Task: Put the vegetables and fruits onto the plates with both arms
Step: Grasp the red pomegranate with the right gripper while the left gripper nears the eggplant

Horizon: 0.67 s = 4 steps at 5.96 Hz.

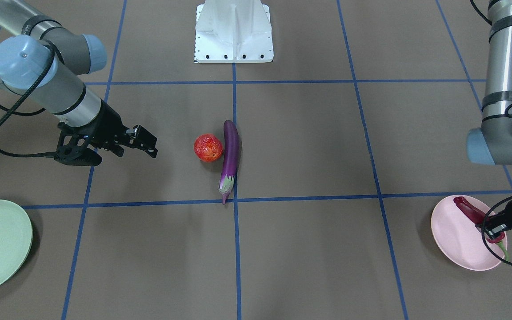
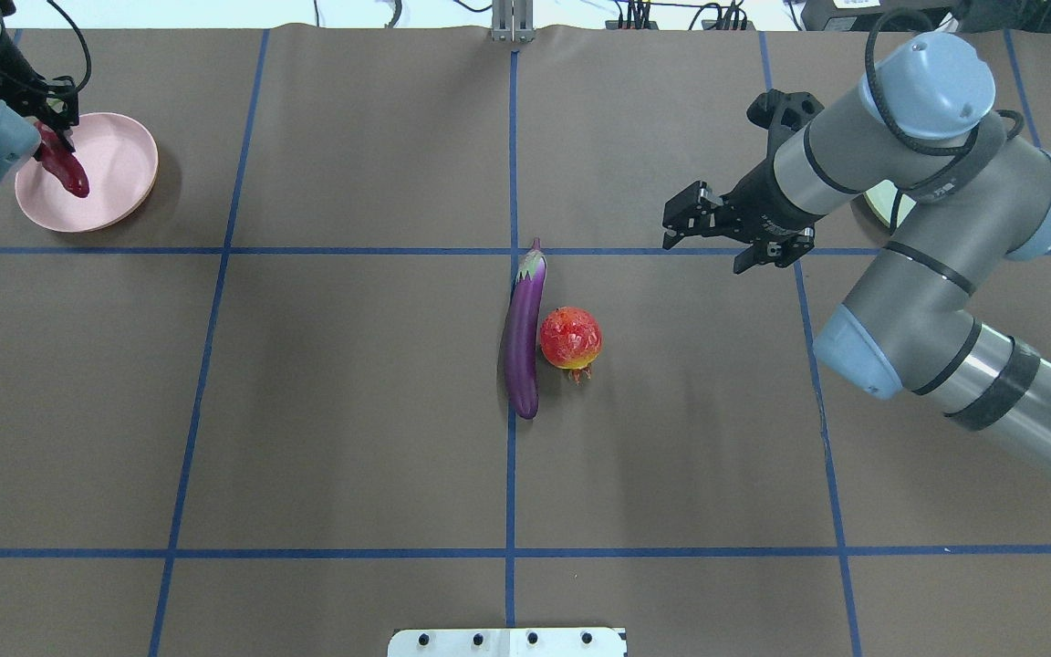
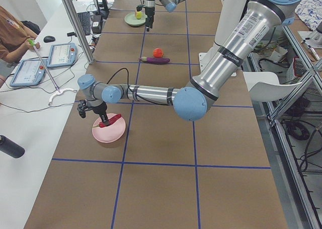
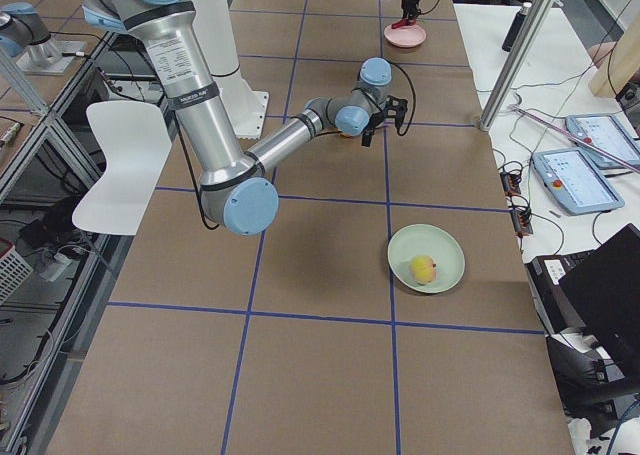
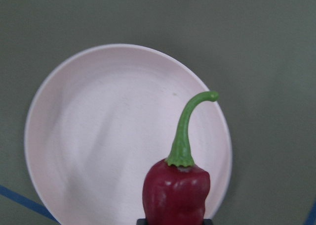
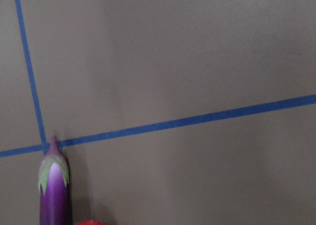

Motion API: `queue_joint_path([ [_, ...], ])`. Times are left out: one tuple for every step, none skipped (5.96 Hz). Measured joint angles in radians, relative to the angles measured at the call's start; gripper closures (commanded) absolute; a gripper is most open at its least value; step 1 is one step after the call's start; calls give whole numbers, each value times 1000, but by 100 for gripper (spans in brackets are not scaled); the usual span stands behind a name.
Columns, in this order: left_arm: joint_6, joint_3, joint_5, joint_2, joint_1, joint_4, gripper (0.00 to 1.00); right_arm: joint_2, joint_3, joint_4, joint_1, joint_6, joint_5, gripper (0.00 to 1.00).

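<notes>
My left gripper point(image 2: 56, 137) is shut on the red chili pepper point(image 2: 67, 171) and holds it over the pale pink plate point(image 2: 119, 169) at the far left. The left wrist view shows the chili point(image 5: 177, 190) above the plate point(image 5: 98, 136), green stem pointing away. My right gripper point(image 2: 685, 224) is open and empty, hovering right of and beyond the purple eggplant point(image 2: 525, 333) and the round red-orange fruit point(image 2: 570, 338), which lie side by side at the table's middle. The peach point(image 4: 423, 269) sits on the mint green plate point(image 4: 445, 245).
The white base block point(image 1: 234, 35) stands at the robot's side of the table. Blue tape lines point(image 2: 511, 137) grid the brown surface. My right arm's elbow point(image 2: 936, 82) covers most of the green plate in the overhead view.
</notes>
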Motion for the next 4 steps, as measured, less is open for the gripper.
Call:
queue_joint_path([
  [1,48,5,-23,0,-27,41,7,13,-1,-48,70,-41,0],
  [1,78,6,-38,-1,-50,0,23,18,-1,-101,151,-95,0],
  [-2,83,5,-45,-1,-61,0,43,18,-1,-150,223,-158,0],
  [-8,76,4,-52,-3,-65,0,54,16,0,-196,271,-223,0],
])
